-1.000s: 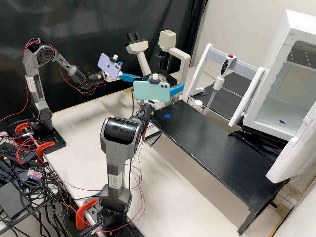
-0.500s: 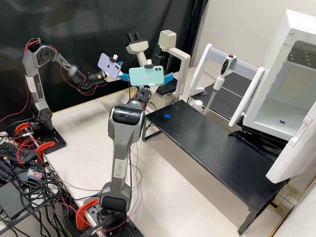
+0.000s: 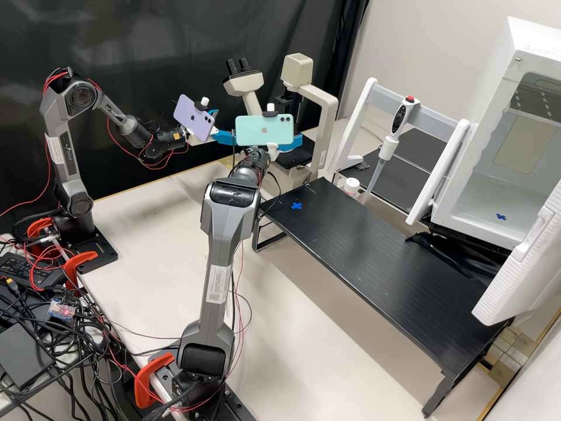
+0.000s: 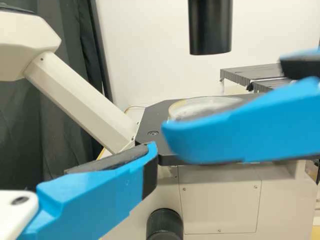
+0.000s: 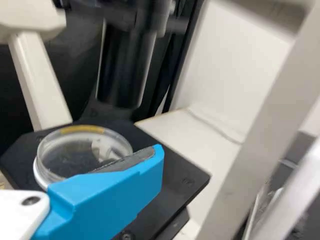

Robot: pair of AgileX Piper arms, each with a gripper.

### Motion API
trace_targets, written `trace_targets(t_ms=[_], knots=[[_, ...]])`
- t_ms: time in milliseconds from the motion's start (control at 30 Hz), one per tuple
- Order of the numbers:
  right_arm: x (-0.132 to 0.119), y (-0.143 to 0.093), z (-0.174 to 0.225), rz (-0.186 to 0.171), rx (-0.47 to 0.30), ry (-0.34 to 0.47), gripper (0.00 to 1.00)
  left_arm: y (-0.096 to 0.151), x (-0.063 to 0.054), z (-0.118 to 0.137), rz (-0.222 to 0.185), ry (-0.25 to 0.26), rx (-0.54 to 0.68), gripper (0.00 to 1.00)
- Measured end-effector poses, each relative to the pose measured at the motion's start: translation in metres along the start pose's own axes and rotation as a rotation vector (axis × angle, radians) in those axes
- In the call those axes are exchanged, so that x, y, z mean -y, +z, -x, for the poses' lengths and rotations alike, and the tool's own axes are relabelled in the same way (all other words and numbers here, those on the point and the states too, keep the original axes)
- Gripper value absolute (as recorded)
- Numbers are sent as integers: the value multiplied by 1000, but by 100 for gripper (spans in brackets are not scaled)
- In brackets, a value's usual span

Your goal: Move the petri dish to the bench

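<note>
Near right end effector (image 3: pixel 290 143), petri dish (image 5: pixel 70 154)

The microscope (image 3: pixel 297 71) is cream with a black stage (image 4: pixel 150 117); the petri dish (image 5: pixel 82 155) on it is clear with a yellow band. Near the microscope, one phone (image 3: pixel 265 130) is mint green, another (image 3: pixel 193 117) lilac; beside it, the black bench (image 3: pixel 374 263) bears a blue cross (image 3: pixel 297 206).

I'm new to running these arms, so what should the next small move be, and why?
Probably ease the right gripper in until the petri dish sits between its fingers, then close: the dish rests on the microscope's black stage, and those fingers are apart.
</note>
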Motion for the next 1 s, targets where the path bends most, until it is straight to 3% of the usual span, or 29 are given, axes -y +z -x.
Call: trace_targets(t_ms=[167, 400, 700, 1000], knots=[[7, 13, -15, -75, 55, -59, 100, 0, 0, 0, 0, 0, 0, 100], [0, 15, -19, -103, 57, -60, 100, 0, 0, 0, 0, 0, 0, 100], [-10, 12, -11, -195, 19, -79, 100, 0, 0, 0, 0, 0, 0, 100], [-15, 2, -6, -188, 34, -76, 100, 0, 0, 0, 0, 0, 0, 100]])
